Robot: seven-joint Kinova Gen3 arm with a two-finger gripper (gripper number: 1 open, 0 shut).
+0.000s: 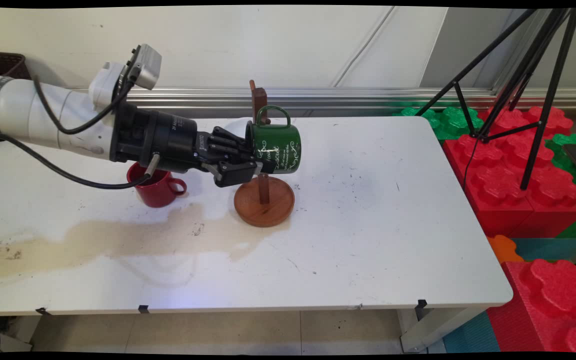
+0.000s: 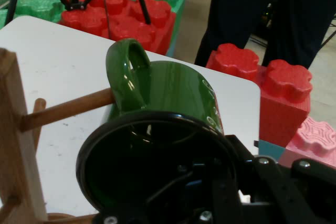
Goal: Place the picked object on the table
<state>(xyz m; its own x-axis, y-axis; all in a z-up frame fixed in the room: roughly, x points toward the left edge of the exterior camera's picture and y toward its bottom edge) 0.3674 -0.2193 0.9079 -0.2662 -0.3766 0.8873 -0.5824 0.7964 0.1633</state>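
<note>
My gripper [image 1: 254,161] is shut on the rim of a green enamel mug [image 1: 275,147] with white lettering, held on its side above the table. One finger sits inside the mug and the other outside. The mug hangs right against a wooden mug tree [image 1: 264,202] with a round base and upright post. In the hand view the green mug [image 2: 173,93] fills the middle above the gripper [image 2: 220,179]. A wooden peg [image 2: 68,109] from the post [image 2: 13,145] reaches the mug's handle [image 2: 128,72]; I cannot tell whether it passes through the loop.
A red mug [image 1: 158,189] stands upright on the white table [image 1: 368,225] under my wrist, by my arm's brownish shadow [image 1: 118,235]. Black tripod legs [image 1: 533,75] and red and green foam blocks [image 1: 513,175] stand off the table's right end. Dark trouser legs [image 2: 273,14] are behind the blocks.
</note>
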